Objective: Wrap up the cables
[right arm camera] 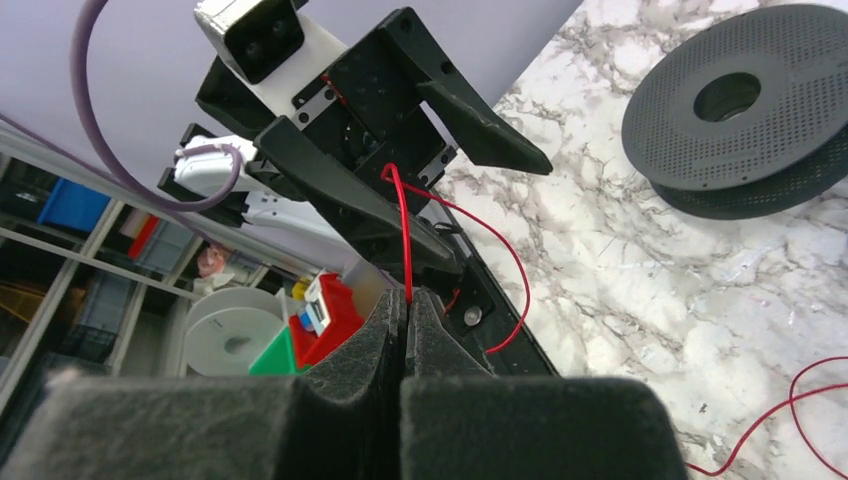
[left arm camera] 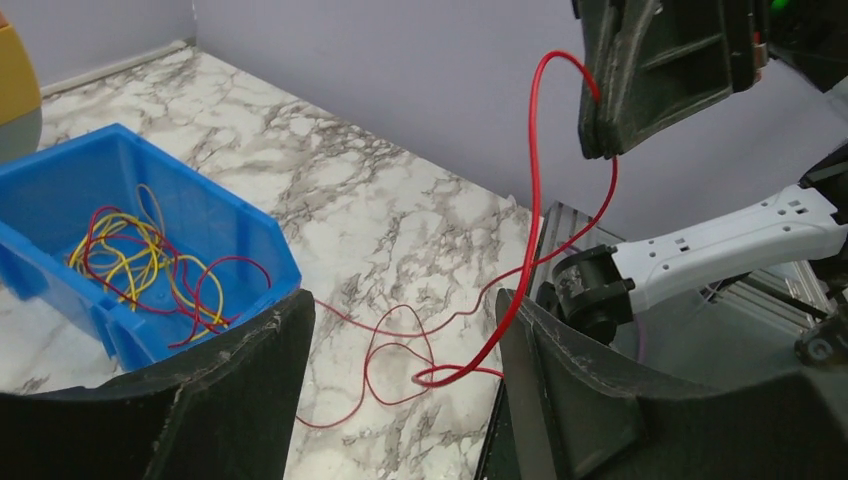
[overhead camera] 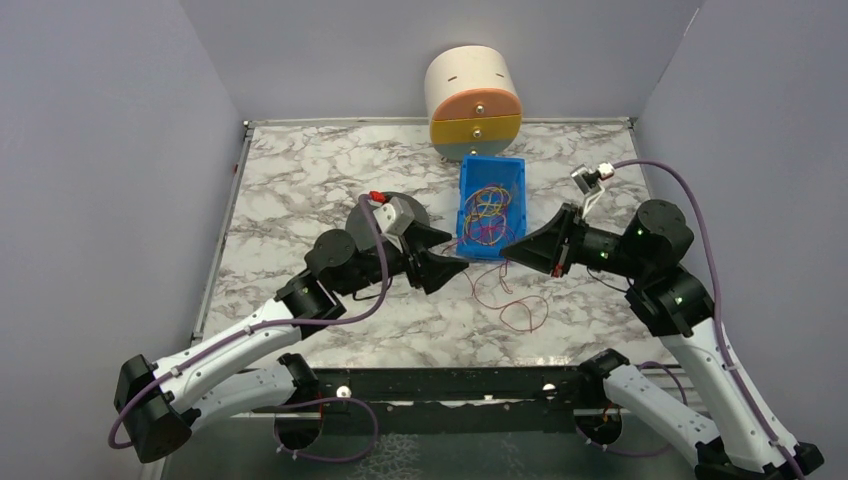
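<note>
Cable [left arm camera: 531, 180], thin and red, sits pinched in the right claw [right arm camera: 405, 297]! Left claw [left arm camera: 402, 305] stands apart around it; slack sprawls on the bench [overhead camera: 300, 180] at six o'clock of the blue bin [overhead camera: 494, 160].

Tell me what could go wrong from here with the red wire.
1. The thin red wire is pinched only at the tips of the shut right pincer; a tug might slip it free.
2. It passes close to one finger of the open left pincer, so closing may miss it.
3. Its slack loops lie on the marble table beside the blue plastic bin; pulling could knot or snag them.
</note>
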Available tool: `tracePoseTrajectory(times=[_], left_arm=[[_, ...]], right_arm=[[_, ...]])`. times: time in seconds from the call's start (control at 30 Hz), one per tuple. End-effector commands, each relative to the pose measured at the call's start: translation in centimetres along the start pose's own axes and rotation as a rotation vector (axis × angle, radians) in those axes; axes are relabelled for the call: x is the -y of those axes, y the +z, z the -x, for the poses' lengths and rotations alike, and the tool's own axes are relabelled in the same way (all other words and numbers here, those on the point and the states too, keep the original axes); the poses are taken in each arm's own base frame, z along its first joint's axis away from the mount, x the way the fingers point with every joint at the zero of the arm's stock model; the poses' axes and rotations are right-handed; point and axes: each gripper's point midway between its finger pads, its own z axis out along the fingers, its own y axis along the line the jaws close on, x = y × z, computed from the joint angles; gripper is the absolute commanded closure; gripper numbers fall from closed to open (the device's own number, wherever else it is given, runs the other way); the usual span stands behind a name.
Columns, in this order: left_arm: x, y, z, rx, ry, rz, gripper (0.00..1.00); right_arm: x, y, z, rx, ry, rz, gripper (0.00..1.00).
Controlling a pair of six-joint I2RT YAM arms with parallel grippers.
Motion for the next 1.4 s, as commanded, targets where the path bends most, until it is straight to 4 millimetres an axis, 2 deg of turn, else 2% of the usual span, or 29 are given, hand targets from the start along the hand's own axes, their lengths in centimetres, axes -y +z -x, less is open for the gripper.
tracePoseTrajectory(times=[0.0, 0.07, 0.23, 0.3, 0.43, 0.7, 0.87, 1.13, 1.37], left_arm=[[1.9, -0.3, 1.5, 0.061, 0.013, -0.102, 0.37], [2.2, -0.4, 1.5, 0.059, 0.016, -0.116, 0.48], [2.8, -0.5, 1.3, 0.047, 0.016, -0.149, 0.89], [3.0, -0.6, 1.2, 0.04, 0.015, -0.162, 1.0], [3.7, -0.8, 1.2, 0.014, 0.021, -0.193, 1.0], [4.4, -0.9, 1.0, -0.068, 0.059, -0.234, 1.0], [5.1, -1.2, 0.1, -0.125, 0.057, -0.282, 1.0], [5.2, -1.2, -1.6, -0.208, 0.042, -0.306, 1.0], [5.3, -0.7, -1.9, -0.226, 0.041, -0.329, 1.0]], right_arm=[[-0.4, 0.2, -0.5, -0.001, 0.053, 0.054, 0.99], [0.1, 0.3, -0.9, -0.006, 0.06, 0.049, 0.99], [0.8, 0.3, -1.2, 0.015, 0.057, 0.022, 0.99], [1.2, 0.2, -0.9, 0.035, 0.043, -0.001, 0.99], [1.9, 0.1, -0.8, 0.047, -0.005, -0.032, 0.97], [3.6, 0.1, -1.5, 0.017, -0.112, -0.082, 0.55], [3.9, 0.6, -3.3, -0.1, -0.134, -0.034, 0.41], [1.4, 0.0, -4.9, -0.188, -0.196, 0.143, 0.4], [1.6, 0.2, -5.7, -0.241, -0.186, 0.189, 0.49]])
